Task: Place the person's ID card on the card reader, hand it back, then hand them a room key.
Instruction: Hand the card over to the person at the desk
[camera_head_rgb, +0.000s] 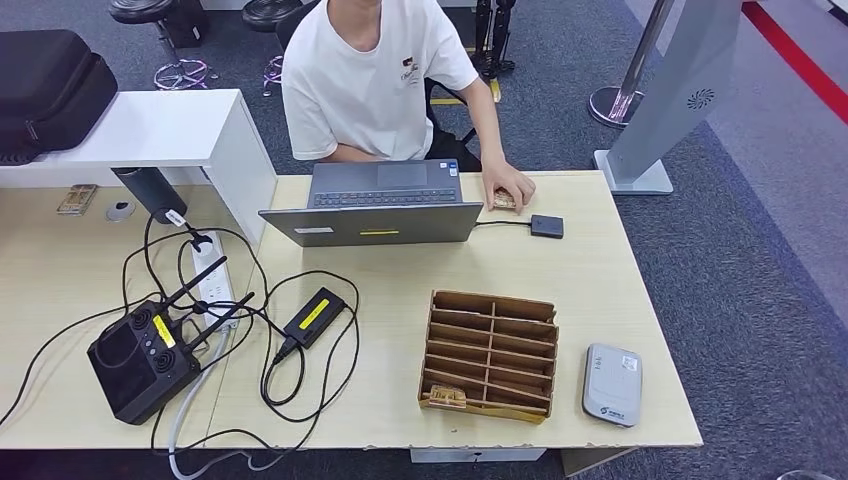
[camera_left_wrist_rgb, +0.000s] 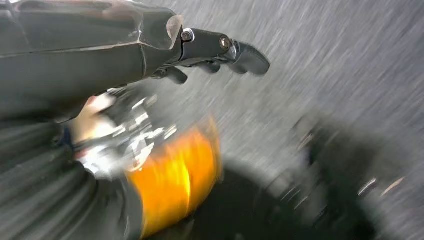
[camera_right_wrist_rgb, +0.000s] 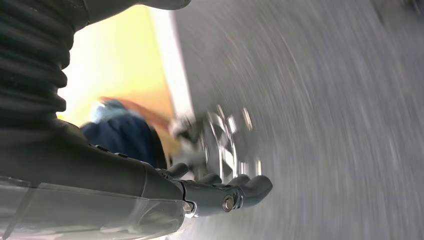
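A person in a white T-shirt sits at the far side of the table (camera_head_rgb: 600, 290), one hand (camera_head_rgb: 512, 186) resting on a small card (camera_head_rgb: 504, 202) beside the laptop. The grey card reader (camera_head_rgb: 612, 385) lies flat near the table's front right corner. To its left stands a brown slotted card rack (camera_head_rgb: 489, 355), with a room key card (camera_head_rgb: 447, 397) in its front left slot. In the blurred left wrist view, my left hand (camera_left_wrist_rgb: 220, 52) has its fingers stretched out and holds nothing. The right wrist view shows my right hand (camera_right_wrist_rgb: 225, 192) the same way, over grey floor.
An open grey laptop (camera_head_rgb: 380, 205) faces the person, with a small black box (camera_head_rgb: 546, 226) cabled to it. A black router (camera_head_rgb: 140, 358), a power strip (camera_head_rgb: 208, 268) and tangled cables cover the left half. A white shelf (camera_head_rgb: 160, 130) carries a black bag.
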